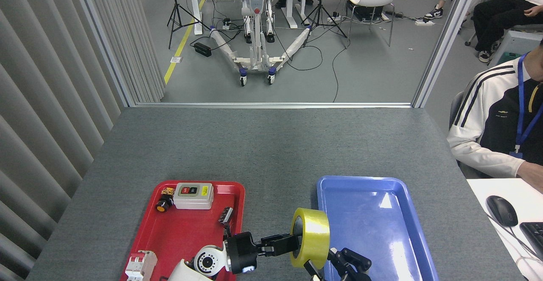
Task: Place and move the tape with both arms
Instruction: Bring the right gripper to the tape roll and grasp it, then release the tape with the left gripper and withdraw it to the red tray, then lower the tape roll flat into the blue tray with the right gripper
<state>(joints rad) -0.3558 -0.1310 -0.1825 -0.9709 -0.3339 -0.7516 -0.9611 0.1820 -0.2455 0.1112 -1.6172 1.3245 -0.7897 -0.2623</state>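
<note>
The yellow tape (314, 236) stands on edge in the air between the two trays, its open core facing left. My left gripper (292, 243) reaches in from the lower left and is shut on the roll's left rim, one finger inside the core. My right gripper (328, 262) sits at the bottom edge just below and right of the tape, its black fingers (354, 260) spread open, one finger close under the roll.
A red tray (169, 234) at lower left holds a switch box (194, 195), a push button (161, 206) and a breaker (138, 265). A blue tray (382, 226) lies to the right. A seated person (500, 120) and a white desk with a mouse (501, 210) border the right side.
</note>
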